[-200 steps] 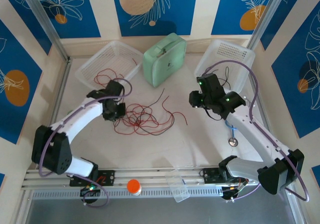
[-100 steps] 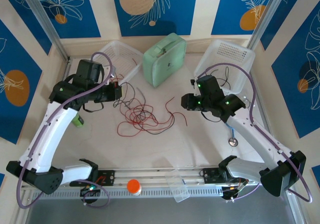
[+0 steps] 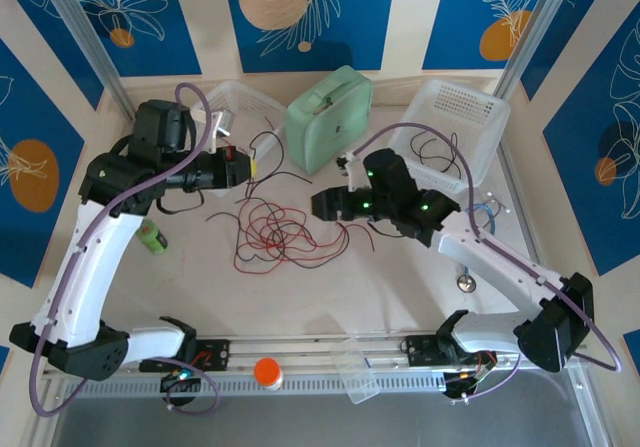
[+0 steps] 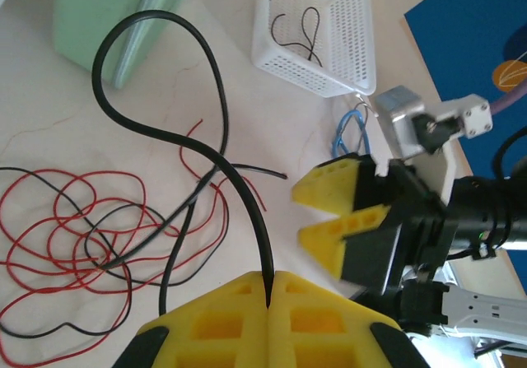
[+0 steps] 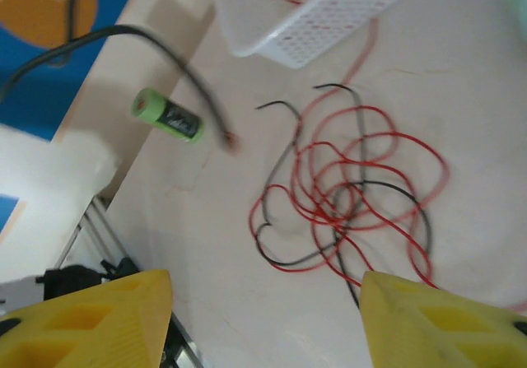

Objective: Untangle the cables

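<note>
the left gripper [image 3: 243, 164] is clamped on a black cable [image 4: 221, 104], holding it up at ten o'clock from the tangle of red and black cables [image 3: 285, 235] on the table [image 3: 400, 287]. the right gripper [image 3: 322, 204], jaws wide and empty, hovers at two o'clock of the tangle, at six o'clock of the mint green case [image 3: 330, 117].

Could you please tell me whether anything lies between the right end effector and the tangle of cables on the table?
Nothing visible does. In the right wrist view the right end effector stands open, with only bare table between it and the cable tangle. The green cylinder lies off to one side, apart from the wires.
</note>
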Controlling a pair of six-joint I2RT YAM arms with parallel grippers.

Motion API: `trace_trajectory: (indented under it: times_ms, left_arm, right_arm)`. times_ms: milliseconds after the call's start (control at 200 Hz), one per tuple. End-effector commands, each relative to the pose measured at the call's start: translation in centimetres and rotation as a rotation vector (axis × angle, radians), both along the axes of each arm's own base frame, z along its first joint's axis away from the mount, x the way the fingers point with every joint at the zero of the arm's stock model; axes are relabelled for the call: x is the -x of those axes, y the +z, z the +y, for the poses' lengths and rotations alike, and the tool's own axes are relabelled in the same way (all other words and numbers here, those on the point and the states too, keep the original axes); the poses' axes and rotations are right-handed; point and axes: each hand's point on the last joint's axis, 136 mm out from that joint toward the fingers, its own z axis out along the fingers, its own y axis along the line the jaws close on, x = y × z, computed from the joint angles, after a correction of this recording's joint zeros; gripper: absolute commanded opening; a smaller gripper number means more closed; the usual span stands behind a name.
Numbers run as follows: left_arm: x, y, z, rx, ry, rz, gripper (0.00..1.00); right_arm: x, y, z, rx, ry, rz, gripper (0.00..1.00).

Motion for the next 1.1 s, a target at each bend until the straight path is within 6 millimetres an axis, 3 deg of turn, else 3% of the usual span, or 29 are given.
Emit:
trace_trajectory:
  times_ms: [0,180,365,460,640,1095]
  left_arm:
    - [0.0,1.4,-1.2,0.044,-0.050,-0.036,0.00]
    - [-1.0,1.7,-1.7,0.114,0.007,-0.040,0.00]
    - [-2.1,1.6,-2.3,0.231,0.089,-0.020,0.00]
    - [-2.2,1.6,-2.5,0.256,0.104,-0.017,0.00]
    - [-2.1,1.9,-2.8,0.285,0.105,-0.019,0.00]
    - [-2.1,1.3,-2.4,0.258,0.129,-0.019,0.00]
  right_arm:
    - [1.3,5.2,3.7,-0.061,0.165,-0.282,0.66]
    - [4.0,8.1,7.0,-0.097,0.231,-0.523,0.66]
    - [4.2,10.0,8.9,-0.157,0.133,-0.640,0.66]
    - [3.5,10.7,9.7,-0.159,0.066,-0.661,0.66]
    - [1.0,9.6,10.7,-0.085,-0.042,-0.610,0.64]
    - [-0.2,10.3,8.3,-0.049,-0.209,-0.672,0.54]
